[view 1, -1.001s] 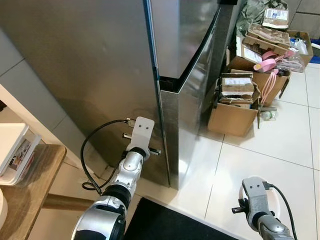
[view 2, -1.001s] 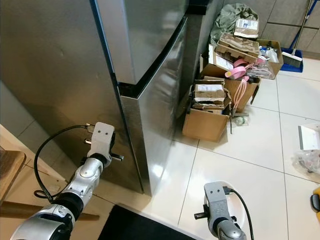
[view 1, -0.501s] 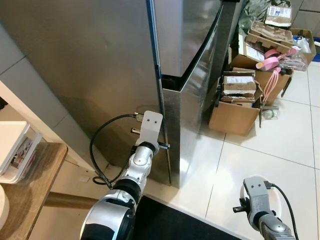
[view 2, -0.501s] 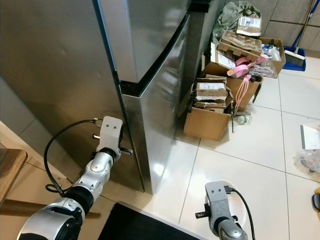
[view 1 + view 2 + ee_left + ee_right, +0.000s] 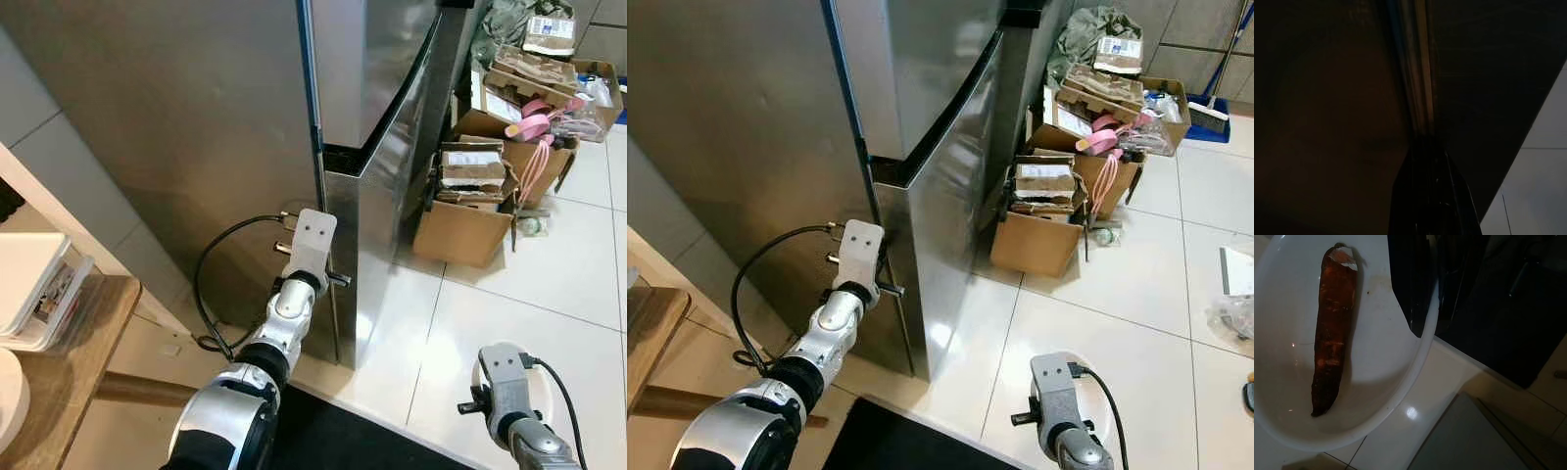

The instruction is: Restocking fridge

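1. Here, the steel fridge (image 5: 245, 127) took up the upper left and centre of the head views, both doors shut, with a dark seam between upper and lower door near mid-frame.
2. The left arm reached up from the bottom centre-left, and the left gripper (image 5: 1426, 147) sat at the vertical front corner of the lower door (image 5: 940, 245), roughly at mid-height of the frame.
3. In the dim left wrist view its black fingers (image 5: 1430, 191) lay close together, their tips at the door's edge strip; whether they pinched anything could not be told.
4. A black cable (image 5: 211, 284) looped from that wrist down the fridge's side.
5. The right gripper (image 5: 1418, 293) stayed low at the bottom right of the head views, its fingers clamped on the rim of a white bowl (image 5: 1376, 396).
6. In the right wrist view, a long reddish-brown carrot (image 5: 1332, 328) lay inside that bowl, running lengthwise from the upper left toward lower left, above pale floor tiles (image 5: 509, 294).
7. Cardboard boxes (image 5: 460, 225) packed with flattened cartons and pink items stood in the upper right, just beside the fridge.
8. At the left edge, a wooden table (image 5: 69, 362) carried a white container (image 5: 29, 284).
9. A dark mat (image 5: 911, 441) lay at bottom centre.
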### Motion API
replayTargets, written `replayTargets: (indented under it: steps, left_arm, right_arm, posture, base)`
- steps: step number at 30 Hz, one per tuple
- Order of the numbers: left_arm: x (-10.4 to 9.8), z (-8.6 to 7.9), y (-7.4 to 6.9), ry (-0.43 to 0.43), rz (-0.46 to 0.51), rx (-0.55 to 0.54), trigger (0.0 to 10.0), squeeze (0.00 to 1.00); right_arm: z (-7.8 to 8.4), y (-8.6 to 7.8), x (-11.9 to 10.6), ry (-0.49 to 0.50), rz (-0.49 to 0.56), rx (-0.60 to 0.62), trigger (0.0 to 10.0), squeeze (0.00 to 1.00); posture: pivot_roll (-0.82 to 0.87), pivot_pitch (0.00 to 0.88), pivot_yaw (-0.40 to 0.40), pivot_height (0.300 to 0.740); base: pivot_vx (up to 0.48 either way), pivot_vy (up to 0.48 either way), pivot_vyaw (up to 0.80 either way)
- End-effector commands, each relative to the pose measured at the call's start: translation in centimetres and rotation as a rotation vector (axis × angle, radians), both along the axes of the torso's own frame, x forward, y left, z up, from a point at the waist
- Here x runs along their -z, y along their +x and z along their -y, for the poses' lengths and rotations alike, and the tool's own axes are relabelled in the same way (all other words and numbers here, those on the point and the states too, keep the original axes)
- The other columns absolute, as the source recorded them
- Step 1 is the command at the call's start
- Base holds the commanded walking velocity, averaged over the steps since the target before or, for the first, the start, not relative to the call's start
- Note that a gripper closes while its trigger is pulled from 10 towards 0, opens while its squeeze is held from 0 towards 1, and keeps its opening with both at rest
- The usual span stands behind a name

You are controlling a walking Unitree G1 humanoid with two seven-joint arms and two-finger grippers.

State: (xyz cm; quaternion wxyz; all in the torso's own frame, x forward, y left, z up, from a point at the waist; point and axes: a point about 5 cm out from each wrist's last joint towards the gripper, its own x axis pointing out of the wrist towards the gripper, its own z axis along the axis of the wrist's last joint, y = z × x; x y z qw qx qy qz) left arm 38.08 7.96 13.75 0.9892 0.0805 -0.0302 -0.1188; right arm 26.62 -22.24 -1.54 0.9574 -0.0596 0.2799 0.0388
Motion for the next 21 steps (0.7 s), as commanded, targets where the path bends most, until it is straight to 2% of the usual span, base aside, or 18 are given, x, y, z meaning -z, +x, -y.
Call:
replayTargets:
  steps: [1,7,21]
  left_arm:
    - [0.0,-1.0,0.4,0.027,-0.020,-0.030,10.0,0.00]
    - [-1.1,-1.6,0.9,0.009,-0.008,-0.056,10.0,0.00]
    - [-1.2,-1.0,1.1,-0.031,-0.056,-0.015,10.0,0.00]
  right_arm:
    - [0.2,-0.1,0.0,-0.004,0.004,0.013,10.0,0.00]
    - [0.3,-0.1,0.0,-0.005,0.008,0.018,10.0,0.00]
    - [0.3,0.1,-0.2,-0.008,0.020,0.022,10.0,0.00]
  posture:
    - [0.01,0.215,0.083,0.740]
    - [0.01,0.214,0.089,0.740]
    - [0.00,0.211,0.093,0.740]
  base:
    - [0.000,0.000,0.00]
    - [0.000,0.000,0.00]
    - [0.000,0.000,0.00]
